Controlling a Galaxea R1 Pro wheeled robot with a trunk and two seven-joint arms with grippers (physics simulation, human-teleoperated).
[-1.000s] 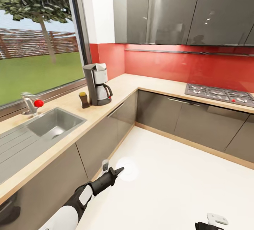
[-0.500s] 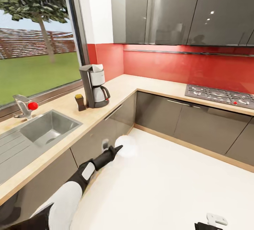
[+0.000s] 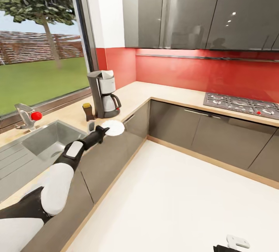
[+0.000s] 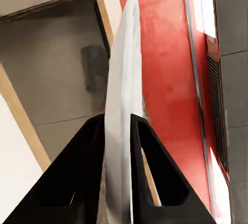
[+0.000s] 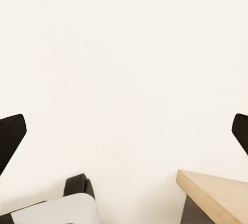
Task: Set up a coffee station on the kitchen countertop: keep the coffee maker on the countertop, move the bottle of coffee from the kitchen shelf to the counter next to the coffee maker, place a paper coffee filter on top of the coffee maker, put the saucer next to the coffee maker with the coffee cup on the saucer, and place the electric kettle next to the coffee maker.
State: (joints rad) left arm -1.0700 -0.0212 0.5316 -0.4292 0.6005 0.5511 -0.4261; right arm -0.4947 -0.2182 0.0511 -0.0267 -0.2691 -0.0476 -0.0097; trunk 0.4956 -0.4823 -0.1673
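Saucer (image 3: 114, 127) arriving at the table (image 3: 162, 93), station partly set.
Left claw (image 3: 104, 129) is pinching the saucer by its rim, holding it over the table edge in front of the coffee maker (image 3: 102, 94); the bottle (image 3: 88, 111) is standing beside the maker, a white filter seemingly sitting on top. Cup and kettle are remaining. Right claw (image 5: 124, 131) is hanging wide open, empty.

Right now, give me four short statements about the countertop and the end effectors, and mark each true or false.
1. The left end effector holds the saucer. True; the left wrist view shows its fingers clamped on the plate's rim.
2. The bottle of coffee stands beside the coffee maker. True.
3. The saucer lies in the sink. False; it is held over the countertop edge.
4. The right end effector grips the cup. False; it is open, holding nothing.
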